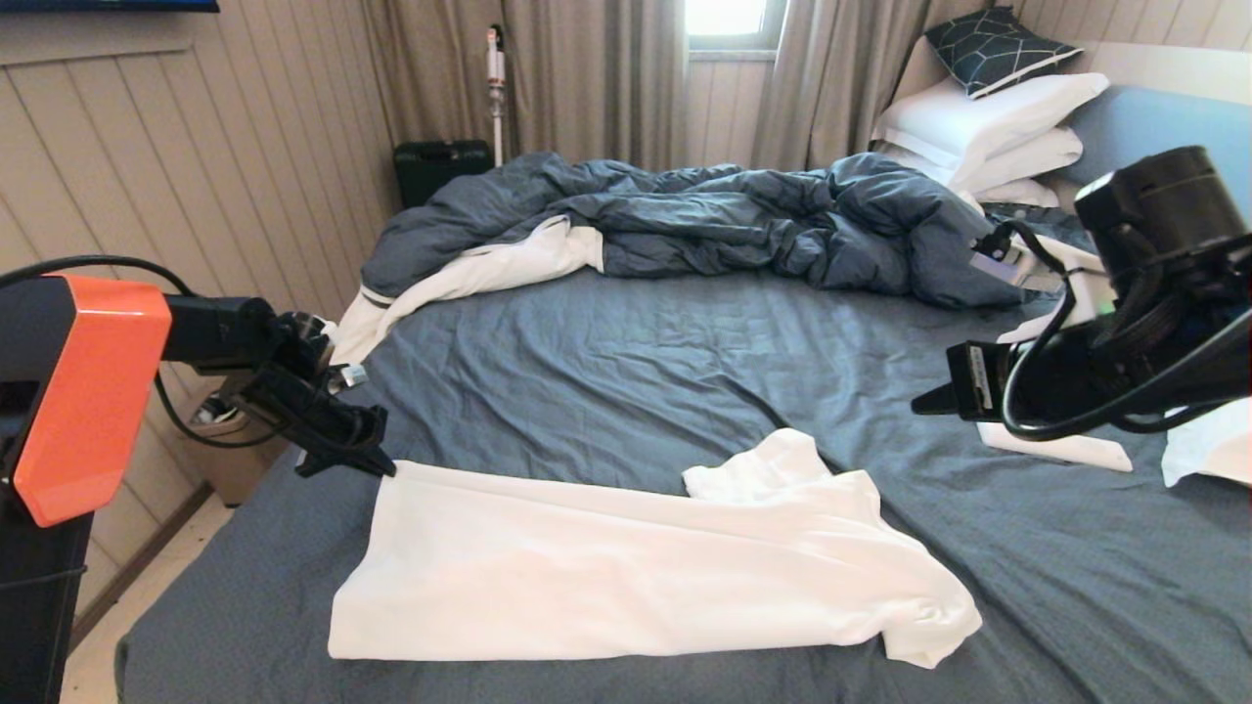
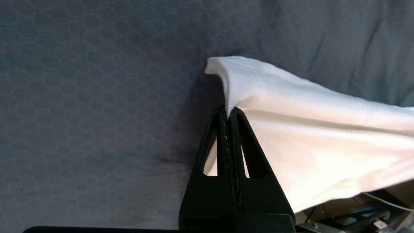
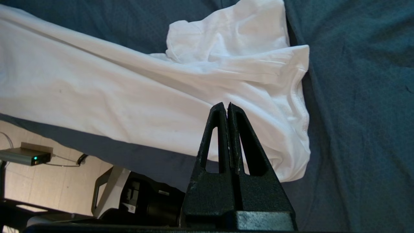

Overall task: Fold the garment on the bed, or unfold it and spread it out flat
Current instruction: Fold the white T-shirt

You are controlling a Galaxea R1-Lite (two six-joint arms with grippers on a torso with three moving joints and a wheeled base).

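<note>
Matt white cotton garment [image 1: 626, 567]

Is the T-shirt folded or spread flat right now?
Folded lengthwise: the T-shirt lies as a narrow band, one sleeve on top, its corner pinched by the left gripper.

Rumpled dark-blue duvet [image 1: 685, 220] heaped across the far side, its white lining [image 1: 460, 279] turned out toward the left edge. Stack of white pillows [image 1: 988, 132] at far right, a dark cushion with a pale geometric line pattern [image 1: 988, 49] leaning on top. Grey-beige curtains [image 1: 587, 78] hang along the back wall, parted at a bright window [image 1: 729, 18]. Dark green hard case [image 1: 440, 166] stands on the floor near the curtain, a white-and-orange upright stick-shaped appliance [image 1: 497, 88] just beside it. Panelled wall [image 1: 196, 176] at left. Right wrist view: small grey box with a lit green indicator [image 3: 27, 154] on the pale tiled floor [image 3: 48, 184], cable attached.
</note>
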